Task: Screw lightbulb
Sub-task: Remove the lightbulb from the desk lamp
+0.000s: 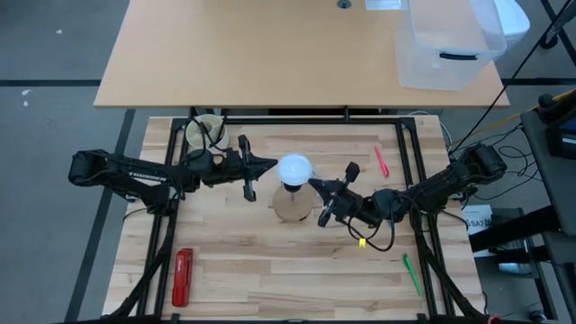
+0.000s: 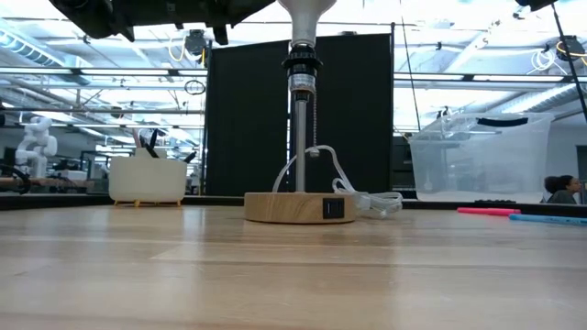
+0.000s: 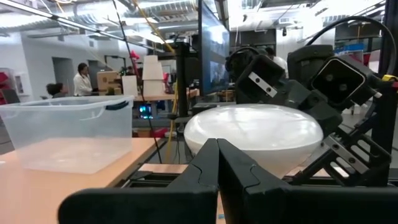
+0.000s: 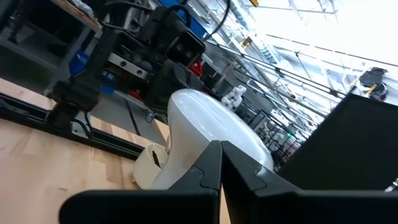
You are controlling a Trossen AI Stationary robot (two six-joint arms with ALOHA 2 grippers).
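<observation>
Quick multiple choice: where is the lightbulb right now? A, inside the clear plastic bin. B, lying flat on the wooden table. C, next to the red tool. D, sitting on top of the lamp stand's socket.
D: the lightbulb sits atop the lamp stand between both shut hands, not on the table.
</observation>
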